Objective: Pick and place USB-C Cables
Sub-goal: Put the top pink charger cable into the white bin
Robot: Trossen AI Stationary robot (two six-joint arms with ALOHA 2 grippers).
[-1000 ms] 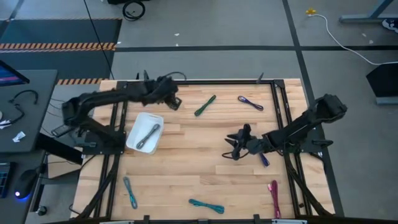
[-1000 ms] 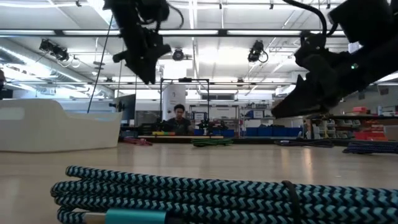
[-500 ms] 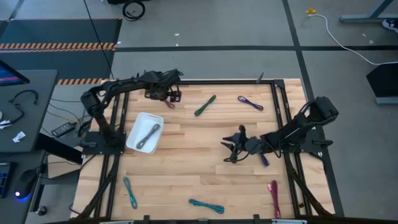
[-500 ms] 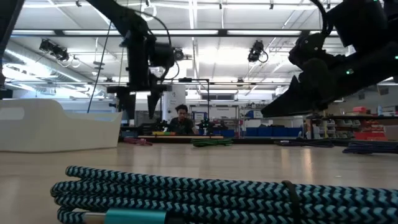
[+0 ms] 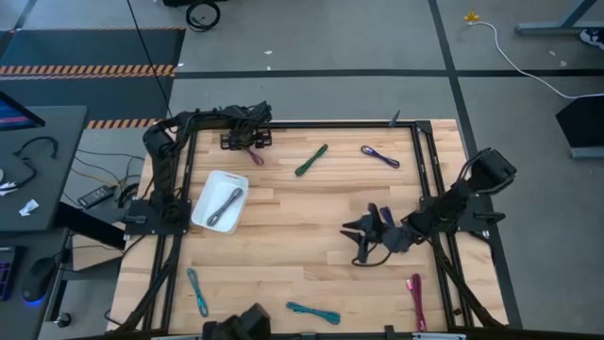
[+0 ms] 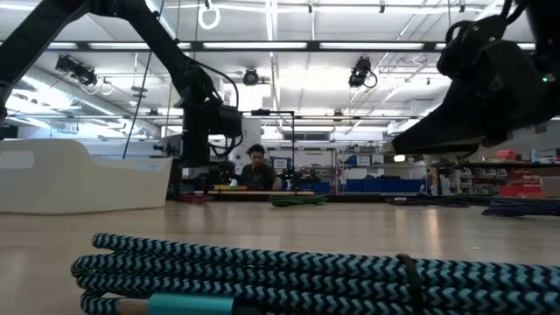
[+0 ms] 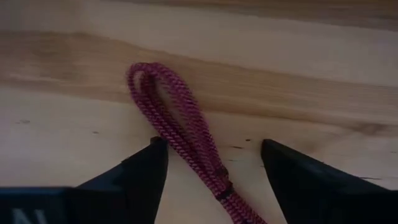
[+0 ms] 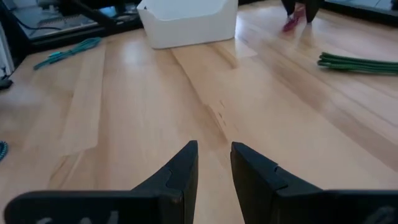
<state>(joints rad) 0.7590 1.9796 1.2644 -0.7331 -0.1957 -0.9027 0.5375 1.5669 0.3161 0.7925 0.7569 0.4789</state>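
A maroon cable (image 7: 180, 137) lies flat on the wood near the far left corner (image 5: 255, 157). My left gripper (image 5: 247, 142) points down over it, open, one finger on each side of the bundle (image 7: 211, 155). One fingertip (image 7: 155, 152) stands right beside the strands; I cannot tell whether it touches. My right gripper (image 5: 359, 242) hovers right of centre, its fingers (image 8: 214, 163) a narrow gap apart with nothing between them. A grey cable (image 5: 225, 204) lies in the white tray (image 5: 204, 219).
Loose cables lie about the table: green (image 5: 310, 160), purple (image 5: 379, 156), light blue (image 5: 197, 291), teal (image 5: 313, 312), pink (image 5: 415, 300). The teal one fills the low view's foreground (image 6: 306, 271). A dark shape (image 5: 241, 326) shows at the near edge. Bare wood lies in the middle.
My left gripper has tipped to point straight down, spread its fingers and come down over the maroon cable. My right gripper has drifted a little toward the near edge. The cables have stayed where they were.
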